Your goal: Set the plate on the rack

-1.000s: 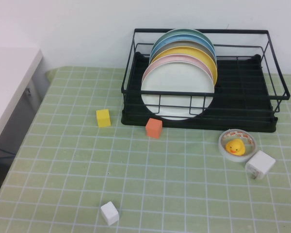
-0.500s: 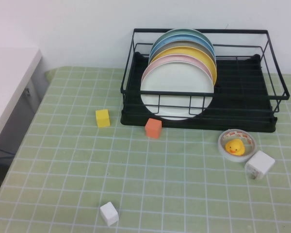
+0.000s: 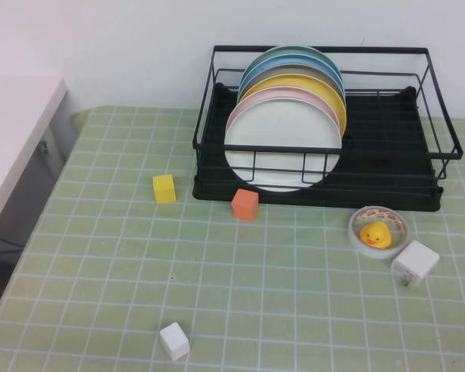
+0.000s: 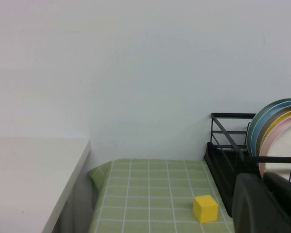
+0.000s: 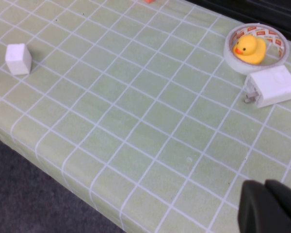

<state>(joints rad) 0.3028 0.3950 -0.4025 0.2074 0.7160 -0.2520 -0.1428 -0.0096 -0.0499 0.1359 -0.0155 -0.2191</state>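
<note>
The pale mint-white plate (image 3: 283, 143) stands upright at the front of a row of plates in the black wire rack (image 3: 387, 139) at the back of the table. A pink plate (image 3: 283, 97) and a yellow plate (image 3: 310, 84) stand right behind it. Neither gripper shows in the high view. In the left wrist view, my left gripper (image 4: 264, 180) is shut and empty, near the rack's left end (image 4: 223, 145), with the plate (image 4: 286, 153) beyond it. In the right wrist view, my right gripper (image 5: 265, 187) is shut and empty above the table's front right part.
A yellow cube (image 3: 164, 188) and an orange cube (image 3: 246, 204) lie in front of the rack. A white cube (image 3: 174, 340) sits near the front edge. A tape roll holding a rubber duck (image 3: 378, 231) and a white charger (image 3: 415, 262) lie at the right. A white counter (image 3: 15, 132) stands at the left.
</note>
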